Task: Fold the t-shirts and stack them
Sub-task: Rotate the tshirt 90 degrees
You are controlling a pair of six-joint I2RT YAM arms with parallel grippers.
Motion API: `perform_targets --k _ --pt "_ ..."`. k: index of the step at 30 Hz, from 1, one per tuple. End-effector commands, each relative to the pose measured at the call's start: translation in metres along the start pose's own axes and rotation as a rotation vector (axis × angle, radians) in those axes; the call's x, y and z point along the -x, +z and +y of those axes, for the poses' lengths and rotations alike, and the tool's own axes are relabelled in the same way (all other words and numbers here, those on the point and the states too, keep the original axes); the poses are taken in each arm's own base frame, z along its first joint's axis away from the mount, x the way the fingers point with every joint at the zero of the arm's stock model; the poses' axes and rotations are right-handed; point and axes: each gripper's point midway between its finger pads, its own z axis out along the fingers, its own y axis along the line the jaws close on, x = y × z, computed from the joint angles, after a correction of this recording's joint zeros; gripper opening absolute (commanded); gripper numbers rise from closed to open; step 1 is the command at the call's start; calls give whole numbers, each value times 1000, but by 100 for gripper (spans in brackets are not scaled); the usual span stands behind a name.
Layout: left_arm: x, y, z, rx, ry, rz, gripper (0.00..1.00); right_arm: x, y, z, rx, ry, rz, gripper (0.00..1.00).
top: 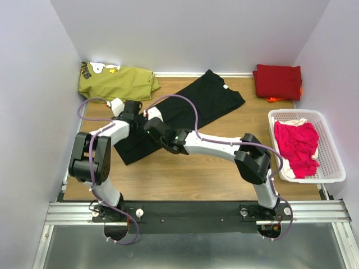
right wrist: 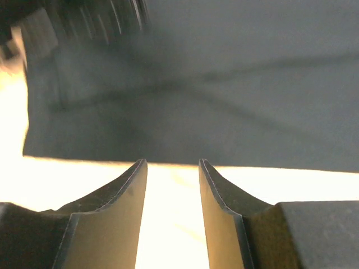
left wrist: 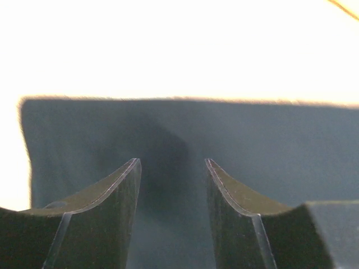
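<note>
Top external view: the black t-shirt (top: 193, 106) lies spread flat and slantwise, seemingly laid out for folding, with both grippers gathered at its near-left end. Left gripper (left wrist: 172, 161) hangs over the cloth, jaws partly open and empty; right gripper (right wrist: 172, 161), likewise parted and holding nothing, sits just off the shirt's edge, cloth straight ahead.

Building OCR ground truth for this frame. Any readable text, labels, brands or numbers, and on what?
No text can be read in any view.
Olive t-shirt: print with a white figure, a yellow star and dark marks at its left edge; any lettering is too small to read.
Black t-shirt: white neck tag, too small to read.
Wrist views: no text.
</note>
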Motion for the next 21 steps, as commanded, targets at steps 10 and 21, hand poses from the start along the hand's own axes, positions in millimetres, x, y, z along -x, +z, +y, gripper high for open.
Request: perform_targets --k 10,21 --pt "25 58 50 153 -141 56 57 -53 29 43 137 1 121 49" --pt "42 41 48 83 -180 -1 57 -88 62 78 242 -41 184 45"
